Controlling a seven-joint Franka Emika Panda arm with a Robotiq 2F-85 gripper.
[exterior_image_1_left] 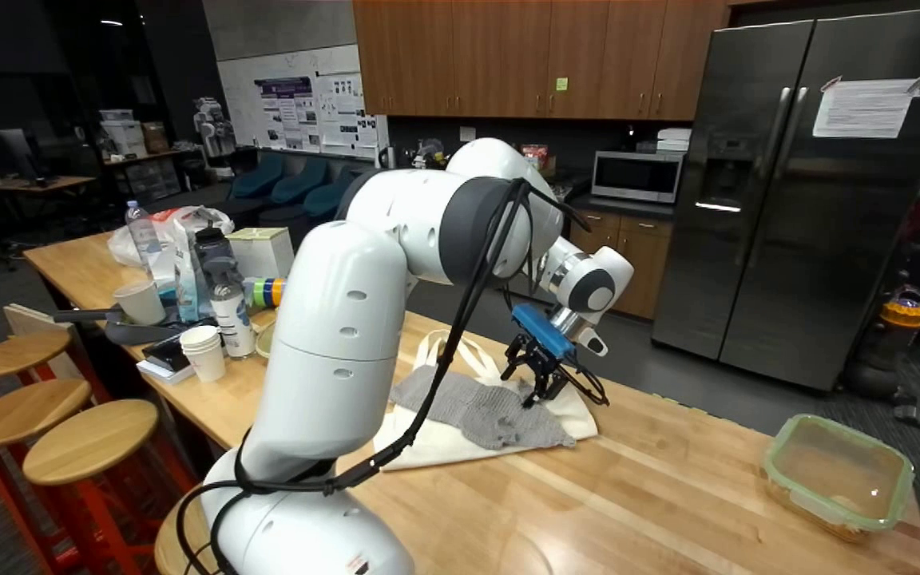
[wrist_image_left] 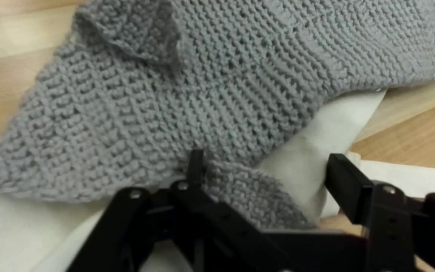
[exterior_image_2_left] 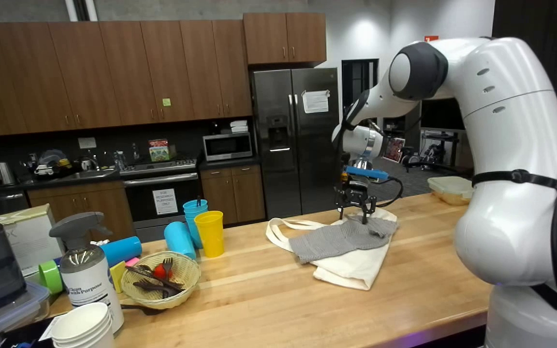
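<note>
A grey knitted cloth [exterior_image_1_left: 460, 399] [exterior_image_2_left: 339, 238] [wrist_image_left: 202, 98] lies spread over a folded cream canvas bag [exterior_image_1_left: 416, 449] [exterior_image_2_left: 351, 270] on the wooden table. The bag's looped handles show in both exterior views. My gripper [exterior_image_1_left: 517, 390] [exterior_image_2_left: 352, 219] [wrist_image_left: 264, 156] points down at the cloth's edge, its black jaws wide apart. In the wrist view a turned-up flap of the cloth rises between the fingers, close against the left one. The right finger [wrist_image_left: 347, 185] stands apart from the flap, over the bag. Whether the fingertips press on the fabric is hard to tell.
A green-rimmed glass container [exterior_image_1_left: 839, 479] stands near the table's far end. At the opposite end are a yellow cup [exterior_image_2_left: 210, 234], a wicker basket [exterior_image_2_left: 189, 285] with dark utensils, a spray bottle [exterior_image_2_left: 87, 280] and stacked paper cups [exterior_image_1_left: 204, 355]. Cables hang along the arm.
</note>
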